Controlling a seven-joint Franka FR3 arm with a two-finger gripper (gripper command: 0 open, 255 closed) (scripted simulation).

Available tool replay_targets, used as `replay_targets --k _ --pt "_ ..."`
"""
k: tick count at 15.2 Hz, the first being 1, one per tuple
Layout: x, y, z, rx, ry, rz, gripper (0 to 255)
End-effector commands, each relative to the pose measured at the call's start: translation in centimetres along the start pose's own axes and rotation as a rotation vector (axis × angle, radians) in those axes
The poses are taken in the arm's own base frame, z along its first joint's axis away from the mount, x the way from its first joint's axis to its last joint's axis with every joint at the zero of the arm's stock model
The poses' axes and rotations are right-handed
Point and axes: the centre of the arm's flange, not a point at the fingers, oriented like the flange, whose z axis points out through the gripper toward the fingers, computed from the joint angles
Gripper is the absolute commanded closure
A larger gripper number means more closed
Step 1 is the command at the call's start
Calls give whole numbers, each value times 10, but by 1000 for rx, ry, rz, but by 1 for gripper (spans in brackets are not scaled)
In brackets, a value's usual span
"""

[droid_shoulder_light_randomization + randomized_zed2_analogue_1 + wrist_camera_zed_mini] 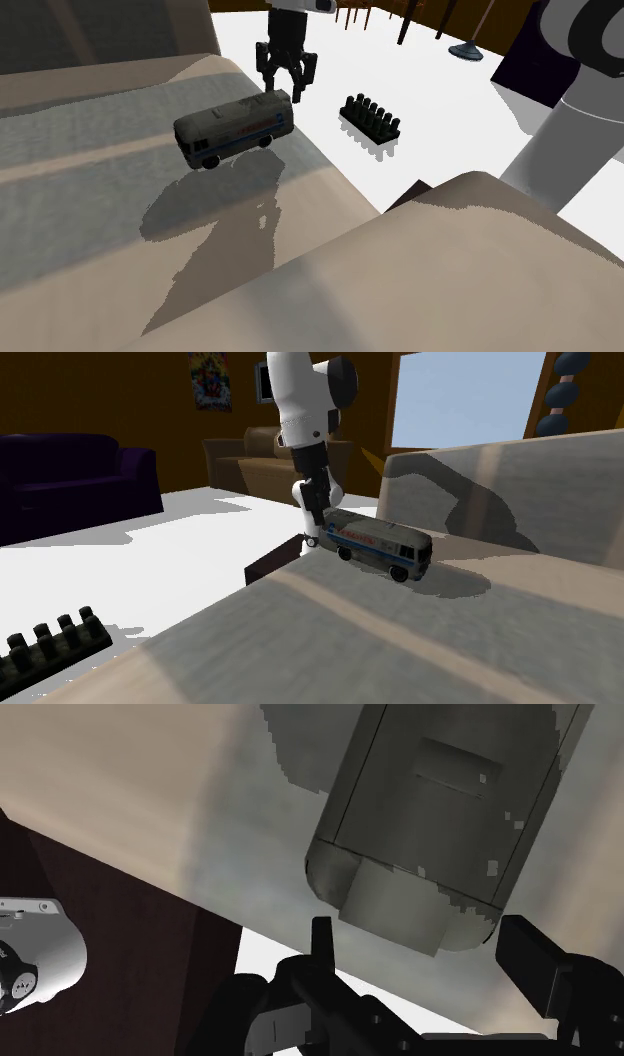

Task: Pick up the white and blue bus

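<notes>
Shoulder view: the bus (235, 130) sits on the seat (100, 220), near its edge. The gripper (285, 93) hangs over the bus's end nearest that edge, fingers apart. On the white floor beyond, a black rack (371, 123) holds rows of dark upright pegs.

Second exterior view: the gripper is at the bus's edge-side end.

Wrist view: the fingers (322, 944) are spread, with the bus's end between and beyond them.

light | we see a dim room, white floor (450, 110) bright || shadows | we note dark, jagged-edged ones of bus (235, 130) and arm (300, 397) falling across the beige surface (80, 220)
</notes>
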Motion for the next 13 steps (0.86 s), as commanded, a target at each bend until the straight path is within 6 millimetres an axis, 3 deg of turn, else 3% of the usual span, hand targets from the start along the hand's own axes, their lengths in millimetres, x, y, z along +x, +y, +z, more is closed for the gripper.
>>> replay_targets --k 1,11,13 --pt "-3 2 -9 0 0 0 255" --pt "-14 7 -61 0 0 0 255" --pt "-14 7 -62 0 0 0 255"
